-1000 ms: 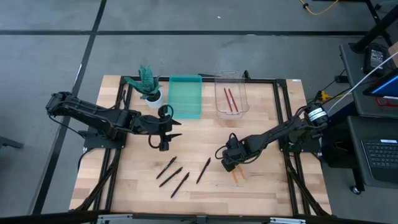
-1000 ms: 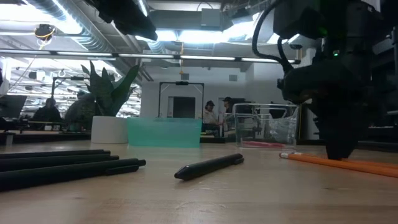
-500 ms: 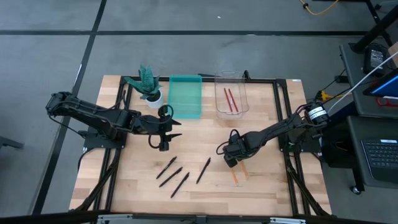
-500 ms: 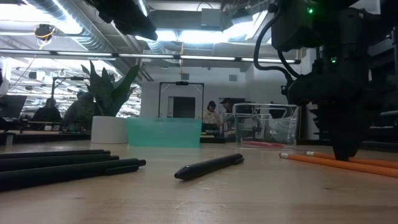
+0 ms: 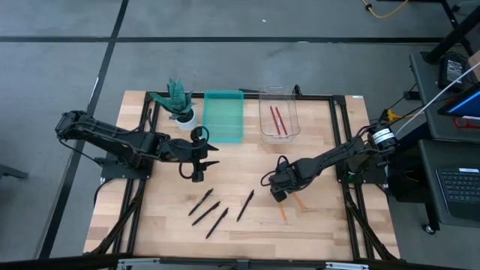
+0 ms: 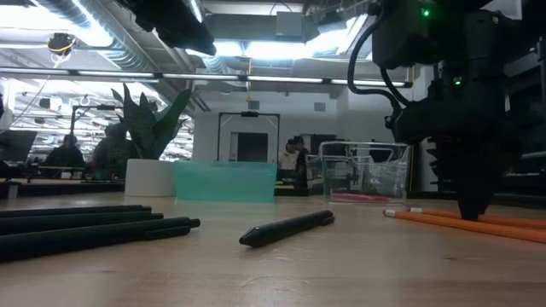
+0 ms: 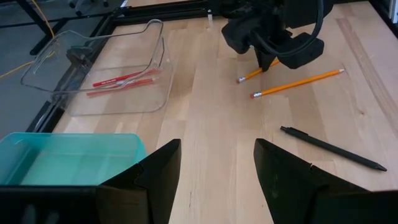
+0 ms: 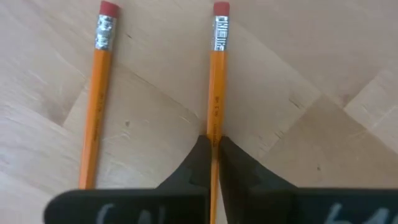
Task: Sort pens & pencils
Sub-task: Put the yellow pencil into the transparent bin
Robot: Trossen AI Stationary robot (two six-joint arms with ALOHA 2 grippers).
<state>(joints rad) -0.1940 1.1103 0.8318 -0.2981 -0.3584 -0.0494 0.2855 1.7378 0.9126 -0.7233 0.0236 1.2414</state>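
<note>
Orange pencil [image 8: 213, 93] lies flat on the table [image 5: 322, 225], pinched mid-shaft by the right gripper [image 8: 211, 147]. Light, stiff, likely to roll. The left gripper [image 7: 214, 155] waits spread beside the teal tray [image 7: 68, 158].

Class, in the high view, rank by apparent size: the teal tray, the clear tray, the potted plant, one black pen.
1. Teal tray
2. Clear tray, only slightly smaller
3. Potted plant
4. Black pen, thinnest by far

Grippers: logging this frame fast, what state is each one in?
Left gripper: open, empty, above the table.
Right gripper: closed on an orange pencil lying on the table.
</note>
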